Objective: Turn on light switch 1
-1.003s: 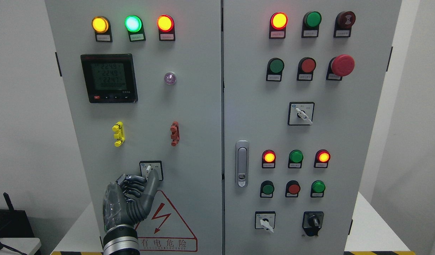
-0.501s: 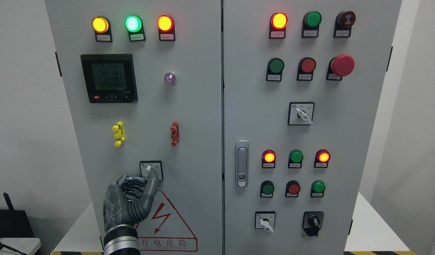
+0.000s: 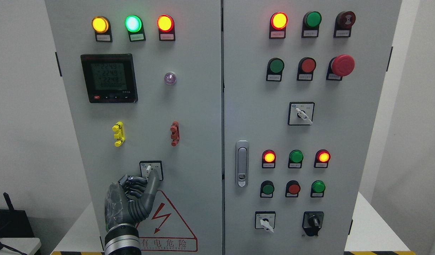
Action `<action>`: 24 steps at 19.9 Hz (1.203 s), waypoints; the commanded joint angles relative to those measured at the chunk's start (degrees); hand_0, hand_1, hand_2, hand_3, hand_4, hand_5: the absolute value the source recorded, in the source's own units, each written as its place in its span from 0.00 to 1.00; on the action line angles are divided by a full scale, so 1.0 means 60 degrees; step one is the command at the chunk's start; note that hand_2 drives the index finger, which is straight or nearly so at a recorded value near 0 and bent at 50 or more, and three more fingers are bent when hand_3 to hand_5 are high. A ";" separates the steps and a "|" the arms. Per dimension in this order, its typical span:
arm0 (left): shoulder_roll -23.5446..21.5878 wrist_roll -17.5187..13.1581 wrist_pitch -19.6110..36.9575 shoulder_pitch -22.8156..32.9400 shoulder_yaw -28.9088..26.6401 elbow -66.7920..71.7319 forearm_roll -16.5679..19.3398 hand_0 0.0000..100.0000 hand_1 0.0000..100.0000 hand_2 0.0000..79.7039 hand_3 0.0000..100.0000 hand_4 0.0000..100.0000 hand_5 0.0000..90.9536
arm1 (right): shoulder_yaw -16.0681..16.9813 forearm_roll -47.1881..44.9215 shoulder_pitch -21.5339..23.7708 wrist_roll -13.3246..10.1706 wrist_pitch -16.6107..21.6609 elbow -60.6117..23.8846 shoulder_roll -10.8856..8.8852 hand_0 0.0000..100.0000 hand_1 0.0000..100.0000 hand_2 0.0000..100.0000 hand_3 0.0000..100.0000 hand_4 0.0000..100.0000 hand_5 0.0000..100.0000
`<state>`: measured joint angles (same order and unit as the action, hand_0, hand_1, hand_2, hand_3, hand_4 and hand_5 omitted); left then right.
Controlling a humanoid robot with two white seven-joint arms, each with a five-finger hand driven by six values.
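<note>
A single head camera faces the grey cabinet [image 3: 217,106] square on from close range (its top edge is cut off), looking slightly downward so the white table [image 3: 373,230] under it shows at both lower corners.

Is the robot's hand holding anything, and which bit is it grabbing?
Nothing is held. The left hand has most fingers curled and one straight finger reaching up to the small switch low on the left door.
</note>
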<state>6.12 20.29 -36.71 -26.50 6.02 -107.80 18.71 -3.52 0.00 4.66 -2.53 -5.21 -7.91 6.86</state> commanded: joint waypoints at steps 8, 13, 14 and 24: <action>0.0020 0.0002 -0.0019 -0.0051 0.0021 0.0023 0.0016 0.20 0.41 0.74 0.77 0.79 0.83 | 0.0000 -0.0161 0.0000 -0.0003 0.0004 0.0000 0.0000 0.12 0.39 0.00 0.00 0.00 0.00; 0.0020 0.0002 -0.0019 -0.0051 0.0036 0.0067 0.0016 0.22 0.41 0.74 0.77 0.79 0.83 | 0.0000 -0.0175 0.0000 -0.0003 0.0004 0.0000 0.0000 0.12 0.39 0.00 0.00 0.00 0.00; 0.0020 0.0002 -0.0019 -0.0051 0.0021 0.0067 0.0016 0.22 0.41 0.75 0.77 0.79 0.83 | 0.0000 -0.0176 0.0000 -0.0003 0.0004 0.0000 0.0000 0.12 0.39 0.00 0.00 0.00 0.00; 0.0020 0.0002 -0.0019 -0.0095 0.0021 0.0096 0.0016 0.23 0.41 0.75 0.78 0.79 0.83 | 0.0000 -0.0161 0.0000 -0.0003 0.0004 0.0000 0.0000 0.12 0.39 0.00 0.00 0.00 0.00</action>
<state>6.23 20.27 -36.82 -26.84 6.14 -107.44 18.80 -3.51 0.00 4.66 -2.53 -5.21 -7.91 6.85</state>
